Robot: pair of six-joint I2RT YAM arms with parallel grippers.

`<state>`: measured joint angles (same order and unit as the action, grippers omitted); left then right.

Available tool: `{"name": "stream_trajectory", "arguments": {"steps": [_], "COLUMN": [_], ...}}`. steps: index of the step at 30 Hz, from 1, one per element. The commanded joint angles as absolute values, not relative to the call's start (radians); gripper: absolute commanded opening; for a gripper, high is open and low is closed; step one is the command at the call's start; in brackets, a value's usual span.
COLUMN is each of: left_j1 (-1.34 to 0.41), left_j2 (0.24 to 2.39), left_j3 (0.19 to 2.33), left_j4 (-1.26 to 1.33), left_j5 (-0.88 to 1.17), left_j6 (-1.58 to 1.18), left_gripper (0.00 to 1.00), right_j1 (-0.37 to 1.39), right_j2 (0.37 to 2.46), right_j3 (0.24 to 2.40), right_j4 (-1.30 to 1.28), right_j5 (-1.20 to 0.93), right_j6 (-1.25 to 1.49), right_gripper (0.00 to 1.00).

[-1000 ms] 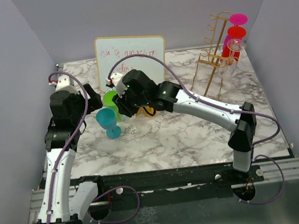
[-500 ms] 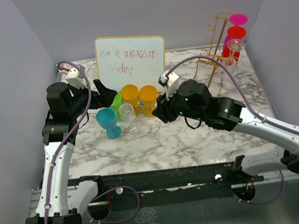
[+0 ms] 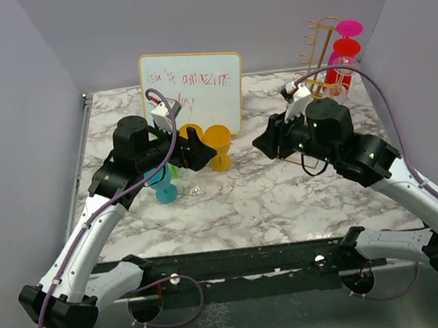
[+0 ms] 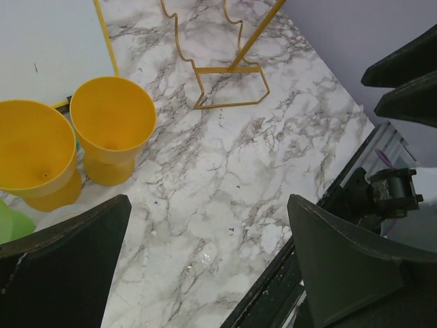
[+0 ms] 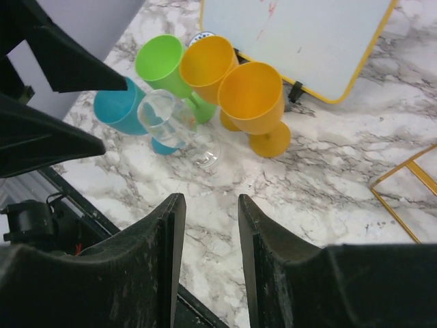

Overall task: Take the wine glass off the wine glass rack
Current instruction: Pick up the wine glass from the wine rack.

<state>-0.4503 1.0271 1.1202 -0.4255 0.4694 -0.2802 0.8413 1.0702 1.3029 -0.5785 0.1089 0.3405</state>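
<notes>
Left gripper point(image 4: 208, 205) is standing wide open, gripping nothing, with only the bare marble table point(image 4: 225, 171) showing between its fingers; right gripper point(image 5: 210, 199) is standing partly open, a narrow gap between its two dark fingers, and it too is holding and touching nothing.

The wine glass rack point(image 3: 316, 74) is standing at the far right corner of the table, well apart from the left gripper; its long axis is running upright, and its wire base point(image 4: 229, 85) is lying flat on the marble. A magenta wine glass point(image 3: 350, 27) and a red wine glass point(image 3: 346, 46) are hanging on its upper right side, one just under the other; which way their bowls are facing is hard to tell, and something clear and pinkish below them is too tangled with the wire to make out.

Right gripper is hovering left of the rack, pointing towards a cluster of upright cups; left gripper is hovering over that cluster, pointing right. The cluster is standing before a whiteboard point(image 3: 191, 80): one orange goblet point(image 5: 252, 96), a second orange goblet point(image 5: 208, 61), a green goblet point(image 5: 160, 65), a blue goblet point(image 5: 116, 109) and a clear glass point(image 5: 171, 119). From above, the left arm is hiding most of the green and clear ones; both wrist views are cutting the rack off above its base.
</notes>
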Motion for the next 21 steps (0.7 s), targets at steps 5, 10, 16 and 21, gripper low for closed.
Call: {"name": "stream_trajectory", "arguments": {"steps": [5, 10, 16, 21], "left_j1": [-0.479, -0.479, -0.478, -0.479], "left_j2": [1.007, 1.013, 1.015, 0.998], "left_j3": [1.136, 1.132, 1.126, 1.118], "left_j4": [-0.389, -0.384, -0.379, -0.378], "left_j5": [0.371, 0.391, 0.400, 0.394], "left_j6": [-0.283, -0.282, -0.276, -0.267], "left_gripper": [0.99, 0.99, 0.99, 0.99], "right_j1": [0.643, 0.507, 0.384, 0.305], "right_j2": [1.005, 0.902, 0.870, 0.847], "right_j3": [1.189, 1.127, 1.104, 1.088], "right_j4": [-0.721, -0.785, -0.840, -0.835], "right_j5": [-0.029, -0.012, 0.040, 0.102], "right_j6": [0.427, 0.447, 0.452, 0.486], "right_gripper": [0.42, 0.46, 0.46, 0.47]}}
